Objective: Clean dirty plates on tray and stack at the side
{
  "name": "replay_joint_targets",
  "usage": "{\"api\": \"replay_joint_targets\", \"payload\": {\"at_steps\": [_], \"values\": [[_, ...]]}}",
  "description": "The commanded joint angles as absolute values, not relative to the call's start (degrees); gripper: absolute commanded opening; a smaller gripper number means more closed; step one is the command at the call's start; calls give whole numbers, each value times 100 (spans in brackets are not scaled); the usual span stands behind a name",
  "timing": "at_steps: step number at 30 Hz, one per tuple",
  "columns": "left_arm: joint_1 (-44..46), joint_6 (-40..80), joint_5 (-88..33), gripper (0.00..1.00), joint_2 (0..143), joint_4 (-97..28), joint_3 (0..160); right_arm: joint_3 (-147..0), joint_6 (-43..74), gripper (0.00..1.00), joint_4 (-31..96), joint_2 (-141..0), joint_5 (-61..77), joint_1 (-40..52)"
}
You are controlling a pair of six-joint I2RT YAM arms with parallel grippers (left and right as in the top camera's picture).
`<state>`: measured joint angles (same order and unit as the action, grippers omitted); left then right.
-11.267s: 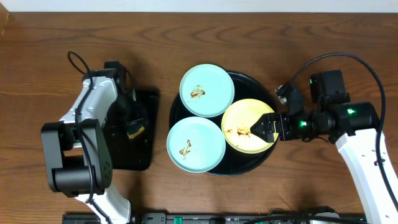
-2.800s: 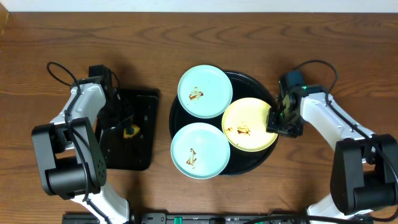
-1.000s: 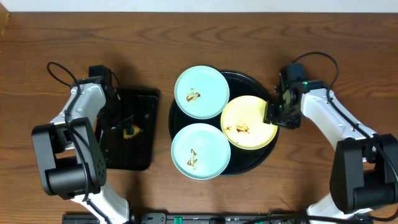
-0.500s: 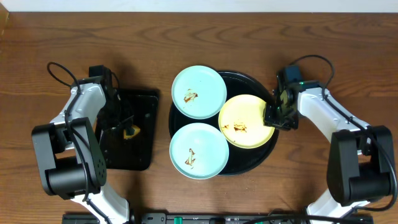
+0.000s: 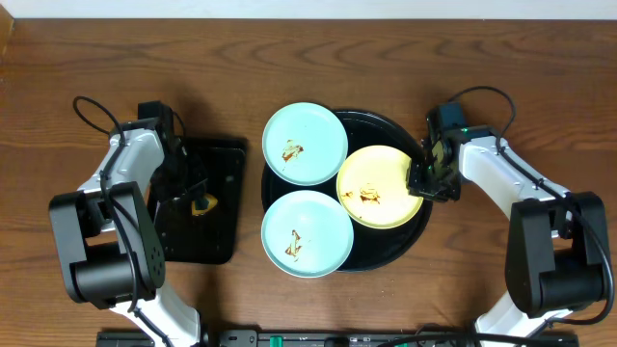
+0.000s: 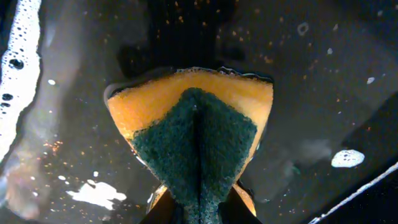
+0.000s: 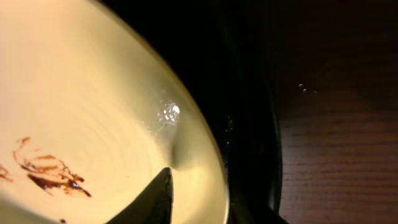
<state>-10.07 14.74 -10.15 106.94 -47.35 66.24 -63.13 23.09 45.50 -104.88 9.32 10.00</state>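
Your wooden desk (image 5: 308, 58) carries two black trays, with an arm at each side. The larger is the round tray (image 5: 386, 130), glossy with a raised rim, in the middle of the desk. To its left, just apart from it, lies the rectangular tray (image 5: 224, 207). Your left wrist camera shows its floor wet, with patches of white suds.

All three plates are on the round tray, none stacked at the side. The upper blue plate (image 5: 305, 145) sits at the far left of the tray and hangs out over the rim. The lower blue plate (image 5: 308, 234) sits at the near left and also overhangs the rim. The yellow plate (image 5: 379, 187) lies on the right half, pressed close against both blue ones. Each plate has a small brown smear (image 5: 368, 197) near its middle.

Your right claw (image 7: 205, 208) is at the yellow plate's right edge. It is closed down narrow on the rim, with one finger (image 7: 155, 196) lying on the plate's inner slope and the other below the edge, next to the round tray's wall.

Your left claw (image 6: 199, 211) is over the rectangular tray, nearly fully closed. It pinches a sponge (image 6: 196, 137), orange-yellow with a dark green scouring face. The sponge is folded along its middle, and its free end rests down on the wet tray floor.
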Motion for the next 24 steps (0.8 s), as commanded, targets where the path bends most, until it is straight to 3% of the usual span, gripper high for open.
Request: {"api": "replay_joint_targets", "payload": {"at_steps": [1, 4, 7, 24], "values": [[-987, 1398, -989, 15, 10672, -4794, 6720, -6228, 2331, 22, 4458, -10512, 884, 1015], [-987, 1398, -989, 15, 10672, -4794, 6720, -6066, 2397, 19, 4274, -10512, 886, 1015], [-987, 1398, -991, 14, 10672, -4794, 6720, -5865, 2532, 1, 4084, -10512, 882, 1015], [-867, 1400, -1009, 9, 10672, -4781, 6720, -5745, 2633, 2, 3962, -10337, 523, 1013]]}}
